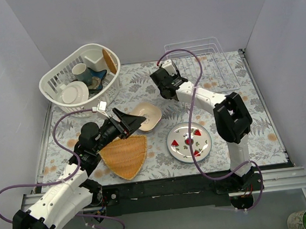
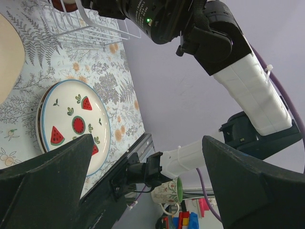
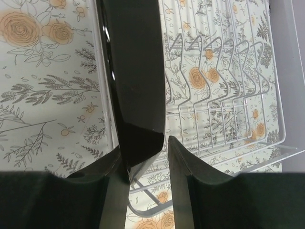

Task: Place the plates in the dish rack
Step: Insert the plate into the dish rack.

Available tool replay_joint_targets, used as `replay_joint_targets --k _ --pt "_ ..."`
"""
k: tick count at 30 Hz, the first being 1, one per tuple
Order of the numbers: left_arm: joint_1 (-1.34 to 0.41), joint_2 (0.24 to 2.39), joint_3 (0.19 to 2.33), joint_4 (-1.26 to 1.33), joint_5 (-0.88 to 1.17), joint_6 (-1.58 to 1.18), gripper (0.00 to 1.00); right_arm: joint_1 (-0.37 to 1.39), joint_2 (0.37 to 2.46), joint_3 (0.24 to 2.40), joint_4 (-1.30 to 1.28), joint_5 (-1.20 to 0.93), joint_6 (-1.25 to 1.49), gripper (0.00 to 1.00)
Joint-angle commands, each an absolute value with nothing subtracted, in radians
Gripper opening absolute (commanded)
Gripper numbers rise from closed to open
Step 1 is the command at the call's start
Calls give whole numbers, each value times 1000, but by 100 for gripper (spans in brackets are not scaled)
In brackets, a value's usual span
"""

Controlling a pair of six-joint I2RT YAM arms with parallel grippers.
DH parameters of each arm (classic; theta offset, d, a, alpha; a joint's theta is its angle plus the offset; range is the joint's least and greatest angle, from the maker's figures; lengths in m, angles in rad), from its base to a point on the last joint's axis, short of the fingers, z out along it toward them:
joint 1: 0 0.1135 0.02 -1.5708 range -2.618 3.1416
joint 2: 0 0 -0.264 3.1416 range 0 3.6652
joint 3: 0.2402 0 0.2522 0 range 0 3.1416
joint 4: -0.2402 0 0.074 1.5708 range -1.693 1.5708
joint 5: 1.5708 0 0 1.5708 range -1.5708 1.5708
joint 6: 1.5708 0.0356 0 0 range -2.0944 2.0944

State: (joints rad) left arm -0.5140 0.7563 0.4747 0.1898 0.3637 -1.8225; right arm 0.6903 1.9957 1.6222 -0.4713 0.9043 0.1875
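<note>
In the right wrist view a dark plate [image 3: 136,71] stands on edge inside the left end of the white wire dish rack [image 3: 224,95]. My right gripper [image 3: 145,145] straddles its rim; the plate rests against the left finger and a gap shows at the right finger, so the jaws are open. From above, the right gripper [image 1: 166,85] hangs at the rack's [image 1: 213,60] left end. My left gripper [image 1: 129,122] is wide open and empty, next to a cream dish [image 1: 148,115]. A white plate with watermelon marks [image 1: 189,142] lies flat in front of the right arm.
An orange woven triangular tray [image 1: 125,156] lies near the left arm. A white slotted basket [image 1: 79,78] with cups and a plain plate stands at the back left. A green-lined mug [image 2: 169,191] sits off the table's front edge. Grey walls close in three sides.
</note>
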Motion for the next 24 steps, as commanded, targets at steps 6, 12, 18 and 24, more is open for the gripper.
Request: replay_joint_targets --k 6,12,18,24 --pt "-511 750 472 206 370 -1828 98 703 1862 1609 -492 828 149 44" --pt "-511 732 462 204 362 -1833 98 706 1790 1586 -486 740 153 45" --pt "-511 738 468 199 362 -1822 98 707 1645 1513 -434 621 156 45" --pt "-514 837 561 137 390 -1711 98 707 1412 1378 -509 611 242 46"
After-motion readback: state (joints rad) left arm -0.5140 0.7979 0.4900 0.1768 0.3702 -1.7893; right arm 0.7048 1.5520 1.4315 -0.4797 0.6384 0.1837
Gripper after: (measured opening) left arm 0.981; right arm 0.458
